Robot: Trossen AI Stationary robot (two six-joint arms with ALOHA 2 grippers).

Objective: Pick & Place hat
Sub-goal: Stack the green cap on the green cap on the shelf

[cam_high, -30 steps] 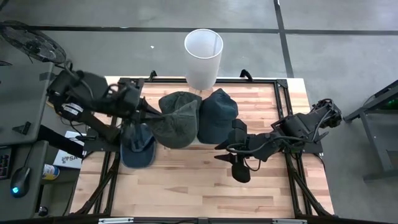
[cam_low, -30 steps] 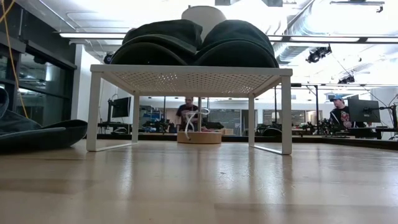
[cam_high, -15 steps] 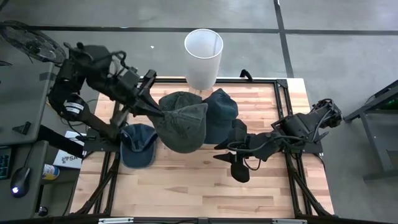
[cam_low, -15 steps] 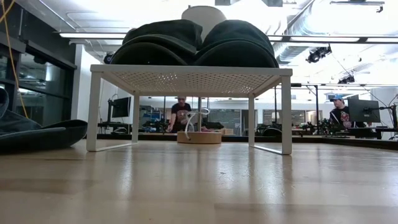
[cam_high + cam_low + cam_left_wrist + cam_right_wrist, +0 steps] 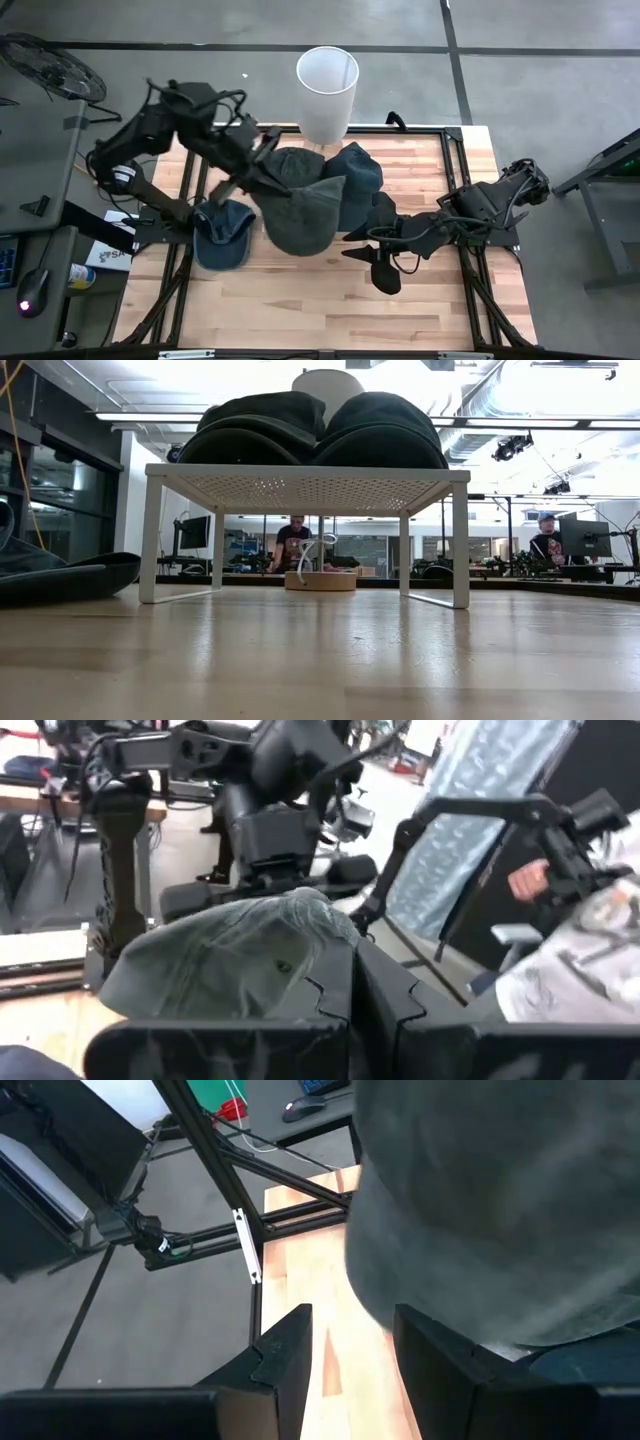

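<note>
The left hand [image 5: 262, 172] is clenched on the rear edge of a grey-green hat [image 5: 300, 212], holding it lifted over the middle of the surface [image 5: 330, 300]. In the left wrist view the hat [image 5: 240, 960] drapes forward from between the closed fingers [image 5: 330, 995], its crown bulging away from the camera. From above, the hat hangs tilted, brim toward the near side, partly covering the dark blue hat [image 5: 355, 172] that lies to its right on the white rack [image 5: 300, 485]. Another blue hat [image 5: 222, 232] lies flat on the surface at the left, just beside the left arm's base.

The right hand [image 5: 385, 265] waits high above the right of the surface, near the dark blue hat; its fingers [image 5: 285, 1355] stand apart with nothing between them, so it is released.

In the low view two dark hats show on the rack; I cannot tell from there how far the lifted one has cleared it. A white bin [image 5: 327, 92] stands beyond the far edge of the surface.

As I judge it, the picking is done: the hat is gripped and raised. What is left is the carrying and the setting down, and the pictures do not say where; the open surface at the near side or beside the blue hat on the left both look possible. Nothing has been placed yet by this hand.
</note>
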